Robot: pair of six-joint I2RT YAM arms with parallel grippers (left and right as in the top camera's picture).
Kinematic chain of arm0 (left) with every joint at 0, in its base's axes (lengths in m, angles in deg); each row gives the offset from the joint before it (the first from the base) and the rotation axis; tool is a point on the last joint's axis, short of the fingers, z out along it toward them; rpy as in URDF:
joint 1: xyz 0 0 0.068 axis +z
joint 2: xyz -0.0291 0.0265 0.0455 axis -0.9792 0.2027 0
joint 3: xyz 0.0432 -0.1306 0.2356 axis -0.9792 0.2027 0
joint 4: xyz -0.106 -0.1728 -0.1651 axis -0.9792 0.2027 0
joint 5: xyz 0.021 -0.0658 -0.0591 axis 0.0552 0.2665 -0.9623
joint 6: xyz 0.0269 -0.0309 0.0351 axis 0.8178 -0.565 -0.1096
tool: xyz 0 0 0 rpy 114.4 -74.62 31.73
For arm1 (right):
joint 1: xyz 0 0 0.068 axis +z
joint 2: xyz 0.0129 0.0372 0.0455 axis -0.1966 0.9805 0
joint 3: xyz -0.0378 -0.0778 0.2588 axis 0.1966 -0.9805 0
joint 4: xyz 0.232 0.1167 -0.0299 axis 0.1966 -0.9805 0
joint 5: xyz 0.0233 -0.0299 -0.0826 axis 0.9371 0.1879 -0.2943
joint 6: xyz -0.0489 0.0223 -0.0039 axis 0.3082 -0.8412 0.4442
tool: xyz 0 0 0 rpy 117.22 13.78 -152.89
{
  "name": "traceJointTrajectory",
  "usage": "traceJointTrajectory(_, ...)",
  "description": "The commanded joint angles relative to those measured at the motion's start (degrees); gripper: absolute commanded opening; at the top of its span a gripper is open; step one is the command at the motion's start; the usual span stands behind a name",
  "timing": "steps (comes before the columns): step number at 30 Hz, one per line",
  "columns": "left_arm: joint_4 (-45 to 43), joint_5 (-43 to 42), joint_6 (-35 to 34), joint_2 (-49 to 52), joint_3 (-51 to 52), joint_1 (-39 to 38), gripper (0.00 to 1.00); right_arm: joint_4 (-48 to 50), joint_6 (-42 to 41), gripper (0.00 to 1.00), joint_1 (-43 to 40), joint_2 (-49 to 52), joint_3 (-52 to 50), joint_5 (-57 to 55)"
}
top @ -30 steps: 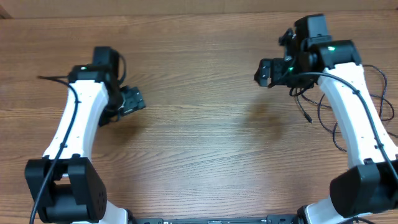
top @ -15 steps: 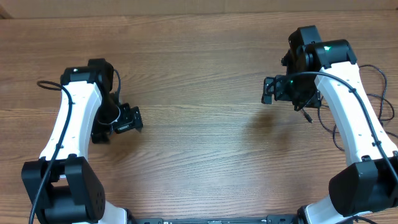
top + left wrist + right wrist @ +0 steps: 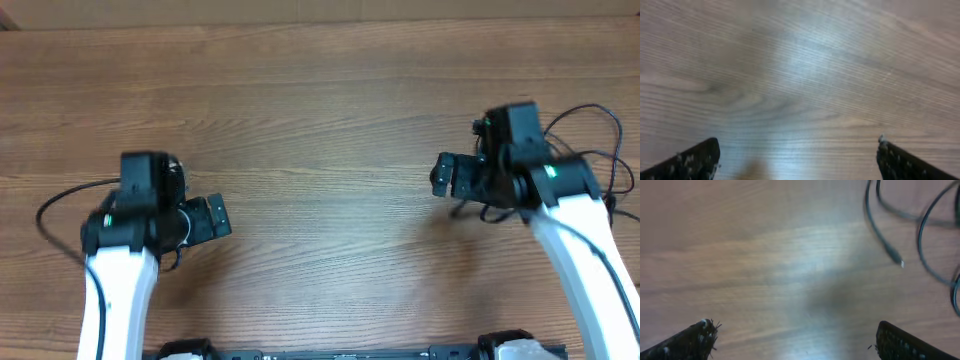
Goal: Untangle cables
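The cables are thin black cords lying in loose loops on the wood at the far right (image 3: 590,107), behind and beside my right arm. In the right wrist view a cable (image 3: 875,220) ends in a small metal-tipped plug (image 3: 900,263), with more loops at the upper right edge. My right gripper (image 3: 447,176) (image 3: 795,340) is open and empty over bare wood, left of the cables. My left gripper (image 3: 212,217) (image 3: 797,157) is open and empty over bare wood at the left, far from the cables.
A thin black cord (image 3: 45,212) loops out to the left of my left arm; I cannot tell whether it is wired to the arm. The brown wooden table (image 3: 320,120) fills the view.
Both arms have drawn back toward the front edge. My right gripper moved nearer and slightly right. My left gripper moved nearer. Both stayed open.
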Motion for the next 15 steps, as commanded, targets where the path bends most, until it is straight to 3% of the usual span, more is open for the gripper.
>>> traceJointTrajectory(1, -3.5, -0.4, -0.1, -11.7, 4.3, -0.1, 1.00, 3.7, -0.7, 1.00, -0.1, -11.2, -5.9, 0.4)
traceJointTrajectory(7, -7.7, 0.0, -0.6, -30.1, 10.0, 0.0, 1.00, 8.2, -0.3, 1.00, -0.1, -32.2, -13.2, -3.3)
traceJointTrajectory(11, -7.1, 0.0, -0.6, -33.6, 10.0, 0.0, 1.00, 7.5, -0.3, 1.00, -0.2, -38.9, -13.2, -4.0)
traceJointTrajectory(15, -6.7, -0.1, -0.6, -33.4, 10.0, 0.0, 1.00, 7.3, -0.3, 1.00, -0.2, -39.5, -13.2, -4.0)
